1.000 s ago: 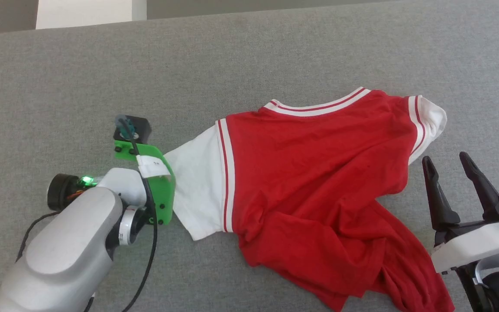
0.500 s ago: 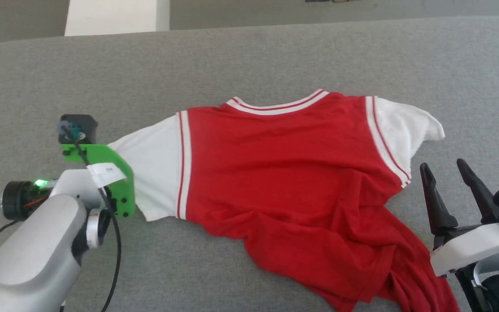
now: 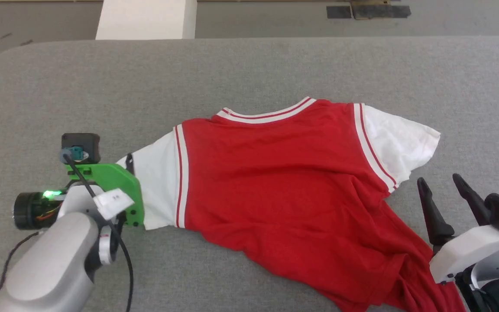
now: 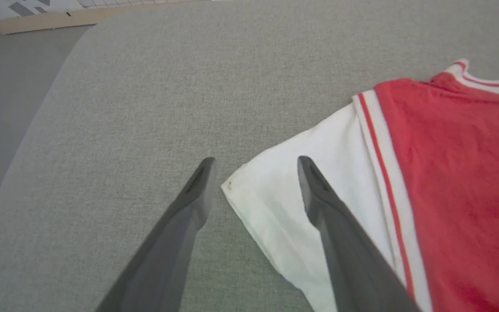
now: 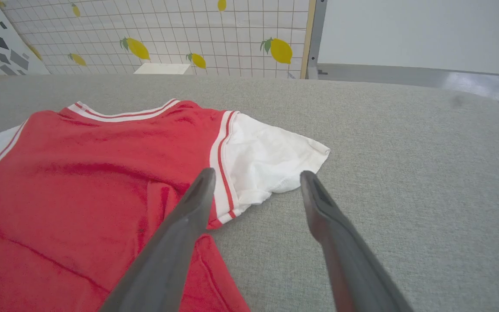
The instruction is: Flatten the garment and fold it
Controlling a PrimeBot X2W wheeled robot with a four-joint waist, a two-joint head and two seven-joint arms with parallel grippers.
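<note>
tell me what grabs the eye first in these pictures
The red garment with white sleeves, sprawled across the grey padded surface, its lower part bunched toward the right. The left hand stands open over the corner of one white sleeve, its wrist carrying a bright green bracket; the right hand sits open beside the other sleeve.

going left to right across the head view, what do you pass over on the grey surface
left arm's green bracket → garment's white sleeve → red body → other white sleeve → right gripper
</note>
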